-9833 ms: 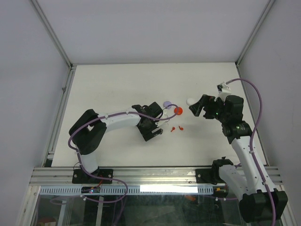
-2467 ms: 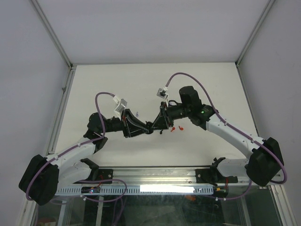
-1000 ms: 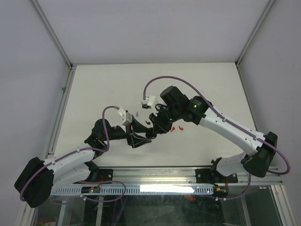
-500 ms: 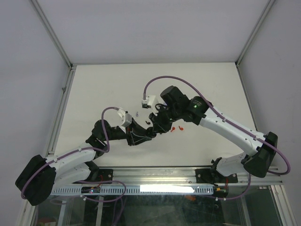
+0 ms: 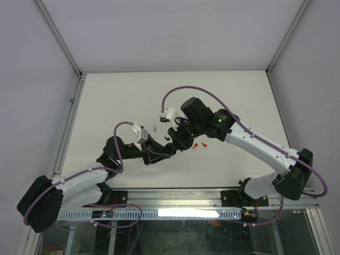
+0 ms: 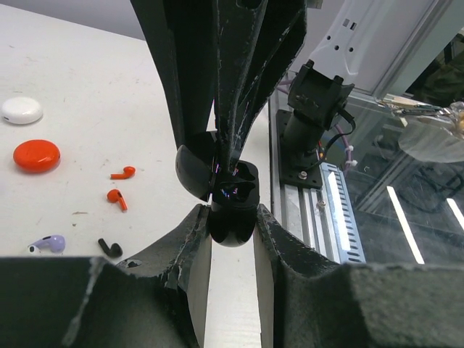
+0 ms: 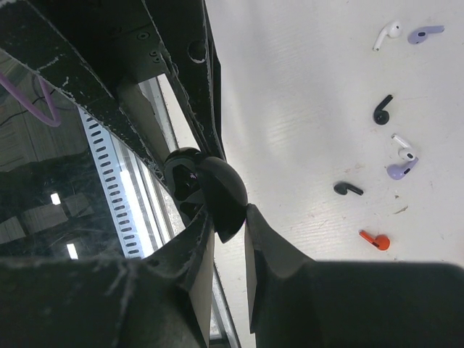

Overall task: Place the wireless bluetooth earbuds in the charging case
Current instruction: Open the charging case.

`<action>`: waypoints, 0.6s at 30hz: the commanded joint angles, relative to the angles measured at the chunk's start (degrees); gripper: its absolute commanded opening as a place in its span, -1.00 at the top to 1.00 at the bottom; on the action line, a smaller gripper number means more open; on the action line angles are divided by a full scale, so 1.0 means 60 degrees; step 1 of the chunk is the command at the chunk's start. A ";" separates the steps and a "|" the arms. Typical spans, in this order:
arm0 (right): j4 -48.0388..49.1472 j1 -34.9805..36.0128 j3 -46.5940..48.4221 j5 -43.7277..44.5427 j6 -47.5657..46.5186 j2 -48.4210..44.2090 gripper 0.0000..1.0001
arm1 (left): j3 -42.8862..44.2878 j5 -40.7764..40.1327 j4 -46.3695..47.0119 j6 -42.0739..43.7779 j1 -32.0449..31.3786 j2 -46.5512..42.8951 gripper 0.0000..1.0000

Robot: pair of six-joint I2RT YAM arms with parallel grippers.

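Observation:
A black charging case (image 6: 232, 214) hangs open above the table, between the two arms. My left gripper (image 6: 232, 226) is shut on its lower half, both fingers pressing its sides. My right gripper (image 7: 230, 217) is shut on the domed lid (image 7: 223, 190), with the case's base (image 7: 181, 180) just beyond it. From above, the grippers meet at the case (image 5: 171, 146). Loose earbuds lie on the table: two orange (image 6: 123, 172) (image 6: 116, 199), one black (image 6: 110, 249), one lavender (image 6: 47, 243). The right wrist view shows more black (image 7: 382, 110) (image 7: 348, 189), white (image 7: 386, 35) and lavender (image 7: 425, 33) buds.
A red round case (image 6: 36, 155) and a white one (image 6: 22, 110) sit on the table beyond the buds. Two red buds (image 5: 200, 144) lie right of the grippers. The metal rail (image 5: 175, 199) and an arm base (image 6: 312, 109) run along the near edge.
My left gripper's fingers have closed in on the lower half of the black case. The right gripper has closed on the lid. Both arms have clearly moved.

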 commanded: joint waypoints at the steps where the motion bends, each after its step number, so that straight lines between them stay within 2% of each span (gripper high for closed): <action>1: 0.0550 0.0052 0.0020 -0.0203 0.0011 -0.0171 0.95 | -0.0317 -0.0377 0.0609 -0.0061 -0.0102 -0.0264 0.60; 7: 0.0611 0.0056 0.0021 -0.0250 -0.0005 -0.0262 0.95 | -0.0386 -0.0261 0.1035 -0.0326 -0.0093 -0.0223 0.27; 12: 0.0604 0.0056 0.0008 -0.0282 -0.0002 -0.0194 0.95 | -0.0336 -0.0187 0.1124 -0.0347 -0.0095 -0.0118 0.19; 18: 0.0648 0.0045 -0.0008 -0.0406 0.0003 -0.0146 0.94 | -0.0329 -0.0278 0.1235 -0.0428 -0.0098 -0.0059 0.22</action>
